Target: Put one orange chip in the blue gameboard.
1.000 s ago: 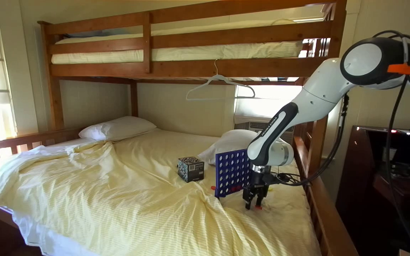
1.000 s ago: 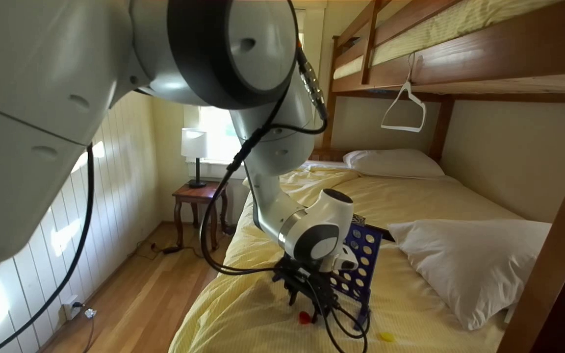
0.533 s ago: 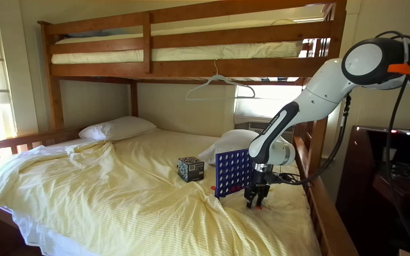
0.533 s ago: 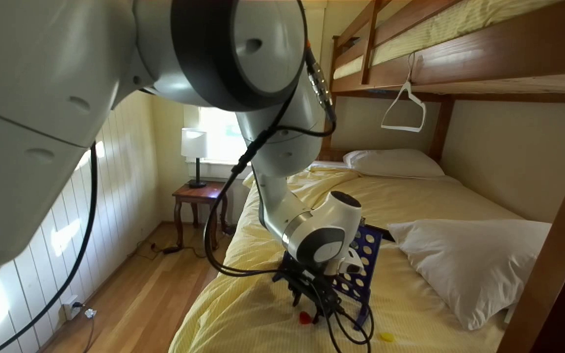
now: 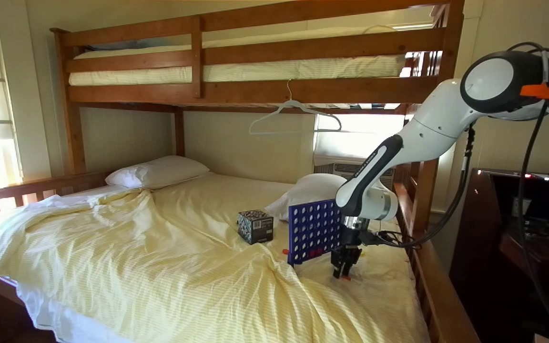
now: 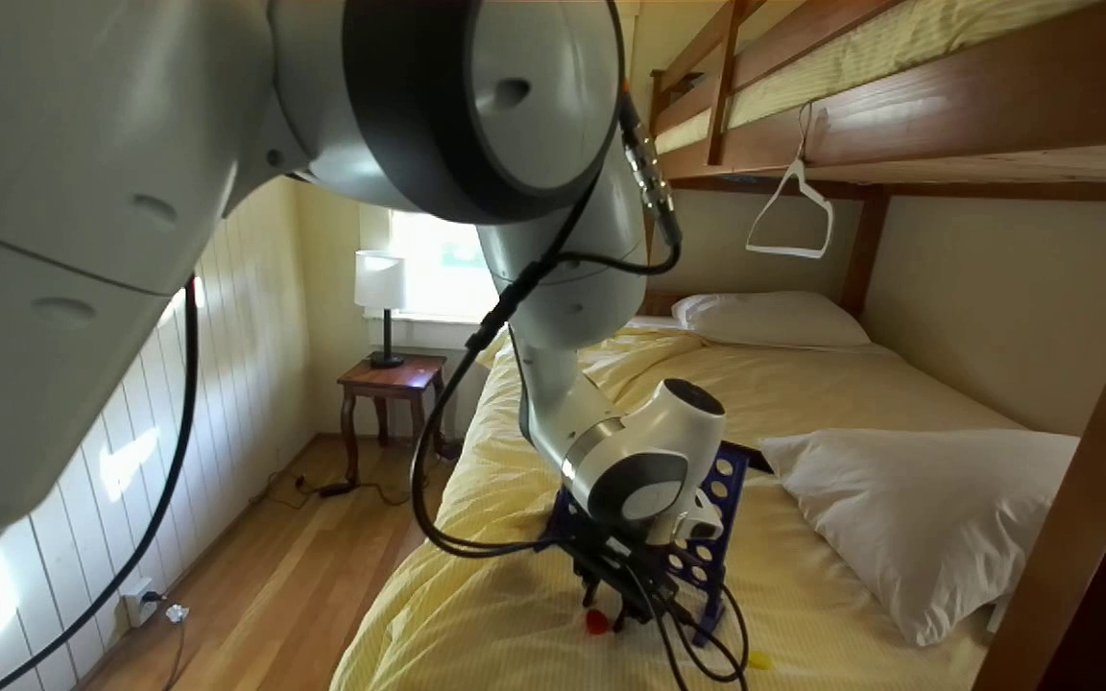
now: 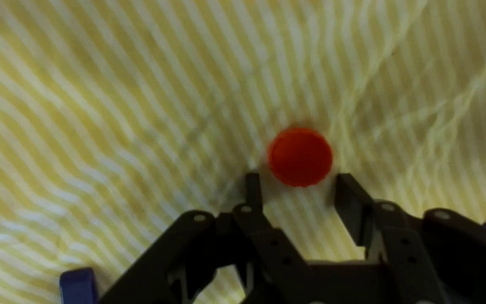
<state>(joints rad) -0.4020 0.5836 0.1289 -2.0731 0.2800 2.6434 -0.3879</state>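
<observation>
Orange chip (image 7: 300,157) lies flat on the bed (image 5: 184,267); near the chip stands the blue gameboard (image 5: 315,231), and around the chip the gripper (image 7: 298,181) is spread, a gap showing each side.

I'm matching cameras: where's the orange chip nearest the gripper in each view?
In an exterior view: orange chip low, right of center.
In an exterior view: orange chip near bottom, slightly right of center.
Wrist view: orange chip right of center, mid-height.
Shared landmark: the gripper.
</observation>
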